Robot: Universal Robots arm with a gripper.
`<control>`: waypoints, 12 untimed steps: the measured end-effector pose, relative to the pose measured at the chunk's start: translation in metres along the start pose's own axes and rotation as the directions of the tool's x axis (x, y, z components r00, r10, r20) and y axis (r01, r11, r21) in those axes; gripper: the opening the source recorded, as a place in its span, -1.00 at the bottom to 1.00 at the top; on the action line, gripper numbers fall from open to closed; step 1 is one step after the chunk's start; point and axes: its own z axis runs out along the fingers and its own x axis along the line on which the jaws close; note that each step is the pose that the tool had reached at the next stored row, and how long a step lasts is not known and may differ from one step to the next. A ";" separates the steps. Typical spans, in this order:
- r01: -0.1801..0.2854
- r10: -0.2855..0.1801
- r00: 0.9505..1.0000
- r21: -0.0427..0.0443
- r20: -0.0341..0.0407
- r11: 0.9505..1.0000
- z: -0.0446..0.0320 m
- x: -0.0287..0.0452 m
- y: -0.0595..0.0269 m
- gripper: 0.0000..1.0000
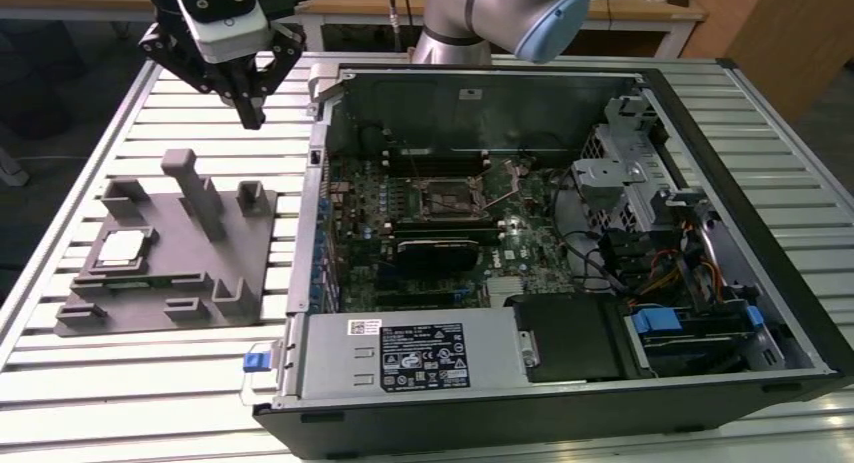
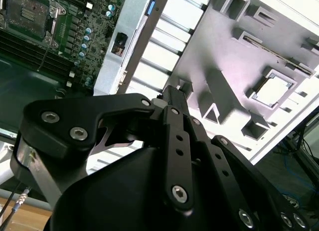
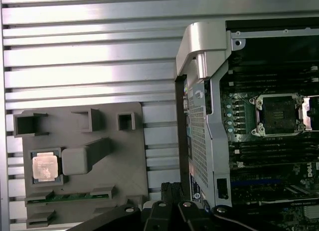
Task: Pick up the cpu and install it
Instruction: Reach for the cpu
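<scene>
Broadly: slatted metal surface (image 1: pixel 134 383) carrying two things. A computer case (image 1: pixel 561 423) lies open on its side, taking up the exterior view's right and centre. A grey tray (image 1: pixel 200 273) with upright posts sits just beside the case, on the exterior view's left.

Inside the case, the motherboard (image 1: pixel 534 243) is exposed. Its black socket (image 1: pixel 445 195) is open and empty, with a thin lever alongside. Nothing installed yet.

One arm only. Pincer (image 1: pixel 251 118) hangs above bare surface off the tray's far edge, near the case's rear corner. It is well clear of the slats and touches nothing. Fingers are drawn together to a single tip and hold nothing; the second wrist view shows the same closed tip (image 2: pixel 174 91).

The cpu (image 1: pixel 120 248) rests flat in a square pocket of the tray, metal top up, pale rim showing. It shows the same in the first wrist view (image 3: pixel 44 167).

Key relation: in the exterior view the cpu lies nearer the camera than the pincer, lower, and toward the view's left, well apart from the tip. The tray's tall post (image 1: pixel 200 198) stands roughly between the two, a likely obstruction on a straight line. The chip is square, so it has no long axis to align with. The socket lies the opposite way from the pincer, toward the exterior view's right.
</scene>
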 end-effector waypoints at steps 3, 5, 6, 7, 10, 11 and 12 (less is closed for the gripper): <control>0.000 0.000 1.000 0.000 0.000 1.000 0.0000 0.0000 0.0000 -0.79; 0.000 0.000 1.000 0.000 0.000 1.000 0.0000 0.0000 0.0000 -0.79; 0.000 0.000 1.000 0.000 0.000 1.000 0.0001 0.0002 0.0000 -0.79; 0.000 0.000 1.000 0.000 0.000 1.000 0.0002 0.0013 -0.0001 -0.79; 0.000 0.000 1.000 0.000 0.000 1.000 0.0000 0.0069 -0.0005 -0.79; 0.000 0.000 1.000 0.000 0.000 1.000 0.0000 0.0089 -0.0007 -0.79; 0.000 0.000 1.000 0.000 0.000 1.000 0.0000 0.0108 -0.0008 -0.79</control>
